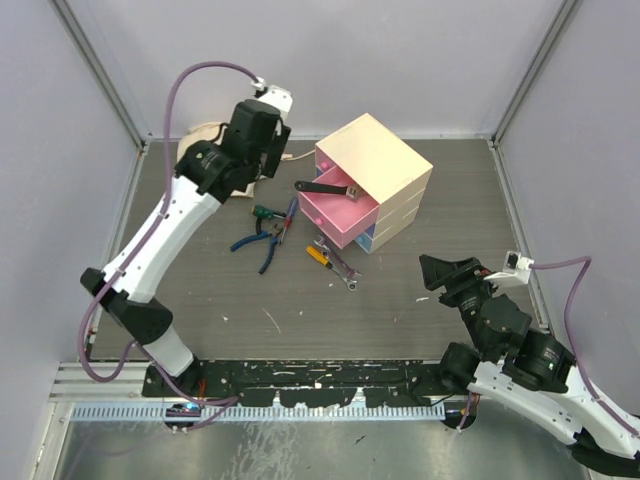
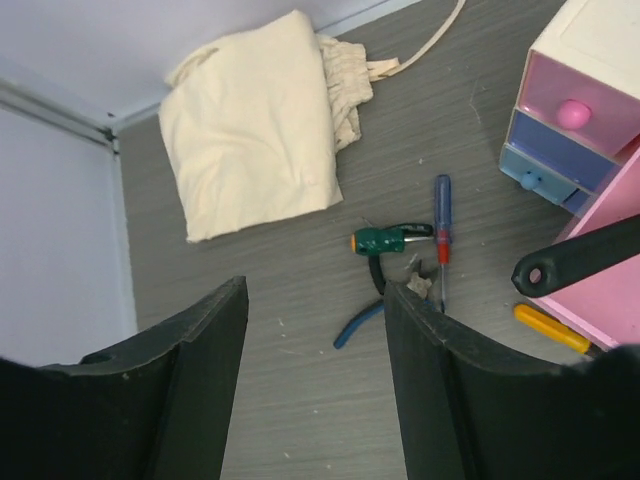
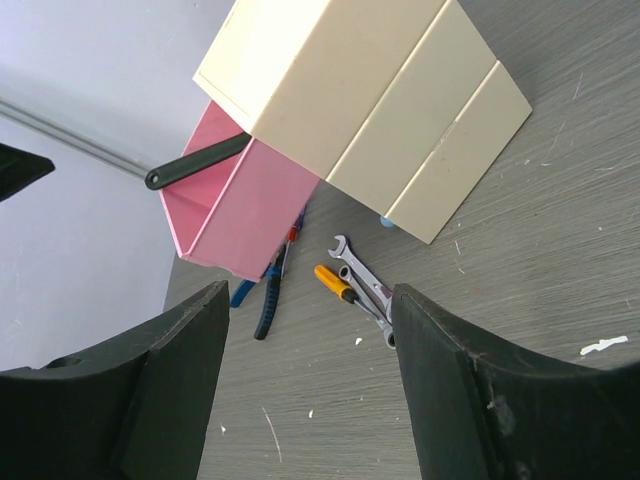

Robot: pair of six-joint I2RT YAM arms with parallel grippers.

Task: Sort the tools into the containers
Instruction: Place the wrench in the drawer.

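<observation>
Diagonally, the black-handled wrench (image 1: 320, 187) rests in the pulled-out pink drawer (image 1: 345, 231).

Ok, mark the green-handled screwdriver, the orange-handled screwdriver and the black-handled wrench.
green-handled screwdriver (image 2: 380, 240), left wrist view, on its green handle.
orange-handled screwdriver (image 3: 332, 282), right wrist view, on its orange handle.
black-handled wrench (image 1: 318, 187), top external view, on its black handle.

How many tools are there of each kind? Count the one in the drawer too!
Screwdrivers: 3 (green-handled, blue-handled, orange-handled)
Blue pliers: 1
Silver spanners: 2
Black-handled wrench, lying in the open pink drawer: 1
Total: 7 tools
</observation>
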